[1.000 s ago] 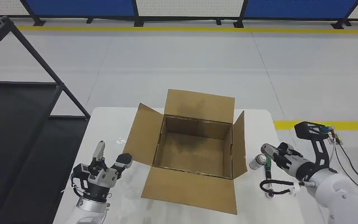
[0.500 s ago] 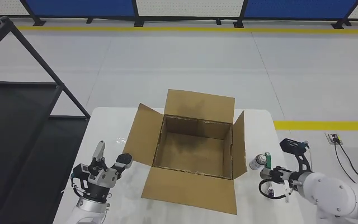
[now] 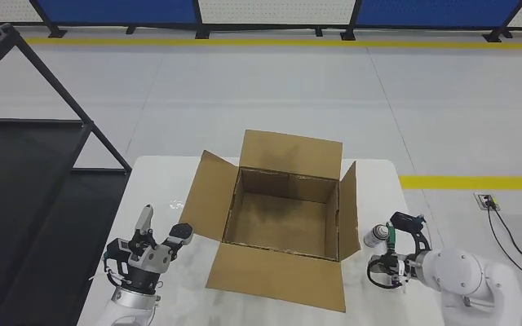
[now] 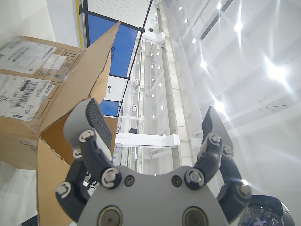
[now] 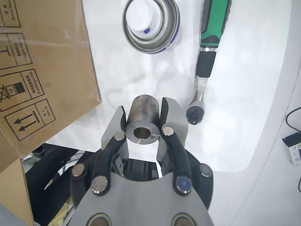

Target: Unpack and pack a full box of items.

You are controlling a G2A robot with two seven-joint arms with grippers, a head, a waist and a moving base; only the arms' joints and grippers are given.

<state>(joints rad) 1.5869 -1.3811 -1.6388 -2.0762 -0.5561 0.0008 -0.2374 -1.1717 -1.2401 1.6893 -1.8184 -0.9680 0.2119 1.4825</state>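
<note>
R gripper (image 5: 143, 113) clamped on a short steel cylinder (image 5: 144, 109) w/ a bore thru it, pads on both sides, just beside the cardboard box (image 3: 281, 275) on the white table (image 5: 235, 95). Spray can (image 5: 151, 22) & green ratchet (image 5: 212, 24) sit nearby. L gripper (image 4: 151, 112) is at the box's other side, fingers spread wide, holding nothing.

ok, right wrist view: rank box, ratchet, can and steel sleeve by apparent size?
1. cardboard box, though cropped by the frame.
2-3. ratchet and can: ratchet longer, can wider; too close to rank.
4. steel sleeve, smallest despite being nearest the camera.
</note>
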